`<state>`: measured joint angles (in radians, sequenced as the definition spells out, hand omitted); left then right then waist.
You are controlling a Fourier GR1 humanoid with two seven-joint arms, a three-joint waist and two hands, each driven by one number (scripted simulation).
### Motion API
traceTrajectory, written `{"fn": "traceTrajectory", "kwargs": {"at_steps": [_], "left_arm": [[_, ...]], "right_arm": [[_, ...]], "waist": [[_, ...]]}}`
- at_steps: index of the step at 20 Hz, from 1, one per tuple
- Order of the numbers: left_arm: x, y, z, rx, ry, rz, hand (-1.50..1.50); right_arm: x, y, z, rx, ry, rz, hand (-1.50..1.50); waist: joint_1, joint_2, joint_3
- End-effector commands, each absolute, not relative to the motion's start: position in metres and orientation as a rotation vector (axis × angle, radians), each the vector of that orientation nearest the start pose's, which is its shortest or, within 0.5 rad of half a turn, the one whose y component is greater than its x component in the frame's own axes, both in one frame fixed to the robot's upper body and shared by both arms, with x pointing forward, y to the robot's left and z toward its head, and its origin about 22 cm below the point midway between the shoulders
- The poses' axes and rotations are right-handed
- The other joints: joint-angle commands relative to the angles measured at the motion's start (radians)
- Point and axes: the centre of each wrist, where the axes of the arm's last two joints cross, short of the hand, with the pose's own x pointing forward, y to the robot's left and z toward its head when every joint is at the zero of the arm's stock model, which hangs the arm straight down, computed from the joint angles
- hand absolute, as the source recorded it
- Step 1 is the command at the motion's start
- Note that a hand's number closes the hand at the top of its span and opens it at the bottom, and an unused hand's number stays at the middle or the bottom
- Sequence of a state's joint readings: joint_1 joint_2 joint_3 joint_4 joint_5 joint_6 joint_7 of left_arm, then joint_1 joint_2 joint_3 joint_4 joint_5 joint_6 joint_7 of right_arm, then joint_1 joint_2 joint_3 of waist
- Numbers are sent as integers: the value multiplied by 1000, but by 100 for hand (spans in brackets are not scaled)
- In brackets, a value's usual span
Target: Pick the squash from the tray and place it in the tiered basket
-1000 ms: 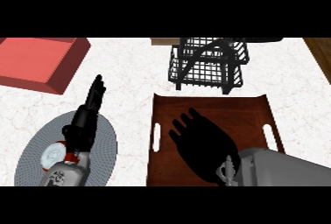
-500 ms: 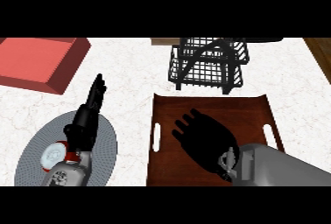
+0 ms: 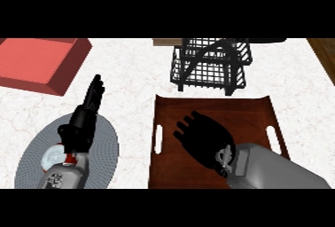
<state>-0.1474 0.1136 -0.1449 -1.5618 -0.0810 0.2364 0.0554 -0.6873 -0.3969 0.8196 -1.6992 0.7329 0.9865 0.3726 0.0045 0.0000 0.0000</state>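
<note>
**Right hand lowered over the tray; squash hidden**

The right hand (image 3: 204, 141) is seen spread over the brown tray (image 3: 256, 111), fingers relaxed, nothing visibly held. The squash cannot be seen; it is judged to lie beneath the palm. Lowering the open hand further is called for next, then a closing grasp and a lift toward the wire basket (image 3: 211, 66) just beyond the tray. The left hand (image 3: 85, 116) rests with straight fingers over a grey plate (image 3: 33, 159); a red box (image 3: 39, 63) sits well apart on the desk (image 3: 131, 80).
</note>
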Motion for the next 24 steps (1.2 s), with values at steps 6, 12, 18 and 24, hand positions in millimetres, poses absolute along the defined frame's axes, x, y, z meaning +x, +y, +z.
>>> {"fn": "traceTrajectory", "kwargs": {"at_steps": [6, 12, 18, 24], "left_arm": [[284, 181, 31, 175, -1674, -128, 0], [275, 189, 44, 177, -1655, -127, 0], [265, 204, 35, 190, -1665, -112, 0], [287, 206, 41, 191, -1664, -129, 0]], "right_arm": [[264, -71, 107, -627, -823, 2352, -150], [285, -79, 98, -627, -824, 2342, -150], [274, -66, 64, -609, -816, 2347, -150], [285, -90, 72, -582, -842, 2325, -150]], "waist": [[-3, 1, 0], [2, 1, 0], [2, 1, 0], [-2, 1, 0]]}}
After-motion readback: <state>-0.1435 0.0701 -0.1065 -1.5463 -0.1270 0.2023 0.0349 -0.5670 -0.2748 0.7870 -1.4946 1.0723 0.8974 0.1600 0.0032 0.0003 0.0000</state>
